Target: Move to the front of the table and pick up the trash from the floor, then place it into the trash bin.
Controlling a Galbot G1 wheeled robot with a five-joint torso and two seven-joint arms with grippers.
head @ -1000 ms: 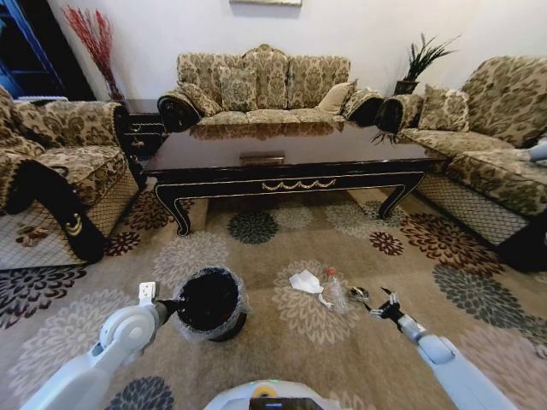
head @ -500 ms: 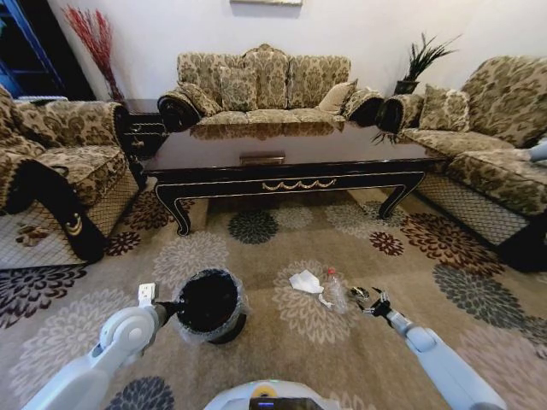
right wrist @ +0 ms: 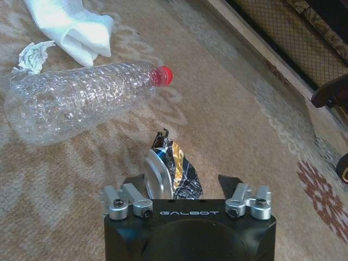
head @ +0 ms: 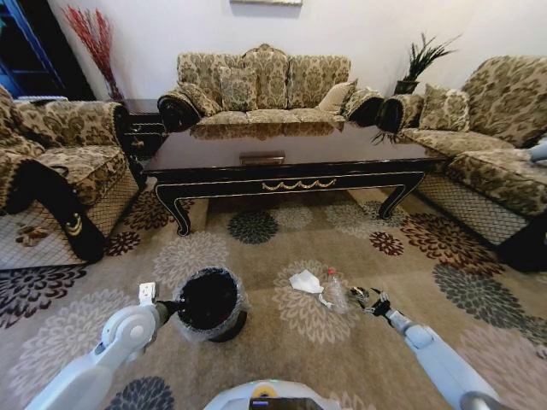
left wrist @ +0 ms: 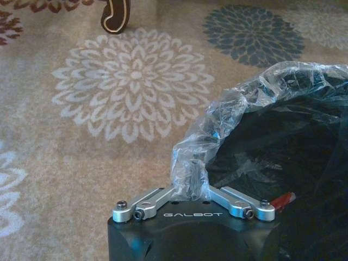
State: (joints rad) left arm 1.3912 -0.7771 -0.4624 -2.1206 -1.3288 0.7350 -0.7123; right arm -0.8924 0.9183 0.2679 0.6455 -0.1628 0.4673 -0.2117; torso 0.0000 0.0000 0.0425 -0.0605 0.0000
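litter lies on the patterned floor [head: 282, 342] in front of the long dark desk [head: 291, 162]: a white crumpled paper [head: 305, 281], a clear plastic bottle [right wrist: 81, 100] with a red cap, and a crushed metal can [right wrist: 173, 173], all close together on a cream flower medallion. the right tool [head: 373, 302] is down at carpet level beside them, its two pads spread apart on either side of the can, which sits between them just ahead of the tool body; whether the pads touch it cannot be told. the bottle lies on its side just beyond the can, with the paper past the bottle's far end. the left tool [left wrist: 191, 187] is pinched shut on a fold of the thin bag at the rim of the black trash bin [head: 209, 301], which stands upright on the floor, well short of the desk's carved front edge and near the litter.
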